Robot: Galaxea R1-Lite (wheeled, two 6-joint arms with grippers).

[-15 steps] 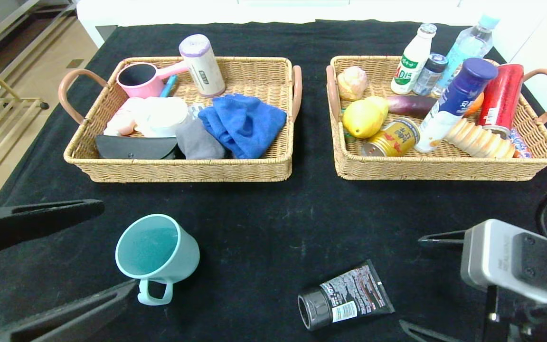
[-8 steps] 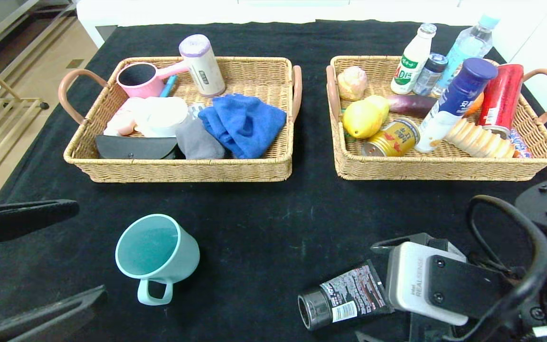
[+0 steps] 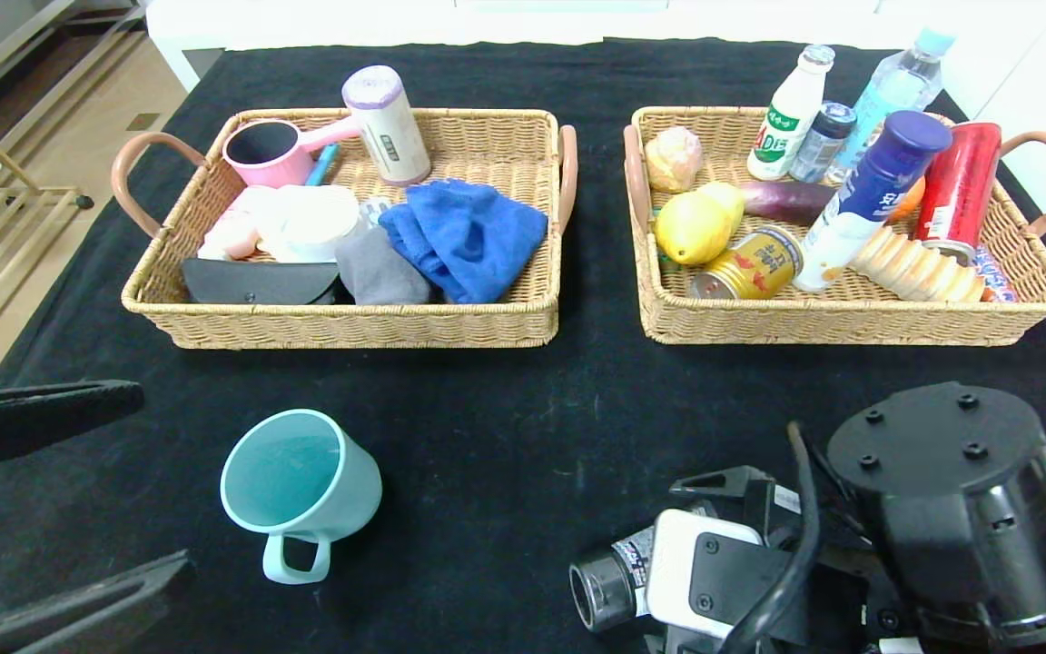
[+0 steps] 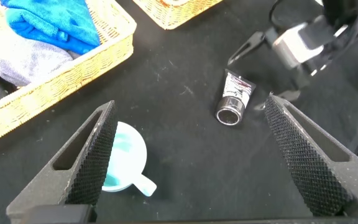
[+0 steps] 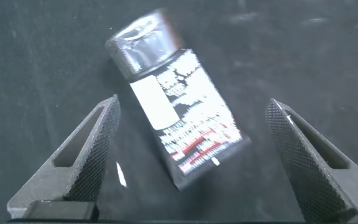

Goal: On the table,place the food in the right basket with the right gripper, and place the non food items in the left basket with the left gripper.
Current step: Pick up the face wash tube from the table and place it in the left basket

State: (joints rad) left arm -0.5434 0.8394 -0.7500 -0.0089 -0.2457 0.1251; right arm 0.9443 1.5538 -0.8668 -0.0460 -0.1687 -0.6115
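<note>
Nearly finished, judging by the table. Two wicker baskets, both well filled: left basket (image 3: pixel 341 322) with non-food things, among them one pink scoop (image 3: pixel 271 150), one blue cloth (image 3: pixel 464 236), one grey cloth (image 3: pixel 382 271), one pale cylinder (image 3: pixel 387 123), one black flat piece (image 3: pixel 255 282), plus some white and pink items too heaped to count surely. Right basket (image 3: pixel 850 322) with food and drinks: one yellow can (image 3: pixel 750 263), one red can (image 3: pixel 957 189), one lemon-like fruit (image 3: pixel 695 222), four bottles about its far side, a row of biscuits (image 3: pixel 918 268).

Left on the black table (image 3: pixel 505 409), outside both baskets: only two things, one teal cup (image 3: pixel 300 481) standing upright, and one black tube (image 5: pixel 176 115) near the front edge. Both seemingly non-food, so both for the left basket.

Right gripper (image 5: pixel 191 162) spread wide directly above the tube, one finger on each side, not touching, nothing grasped. Odd choice, since the task gives such items to the left arm. Left gripper (image 4: pixel 194 158) also wide apart and empty, hovering at the near left, close to the cup.
</note>
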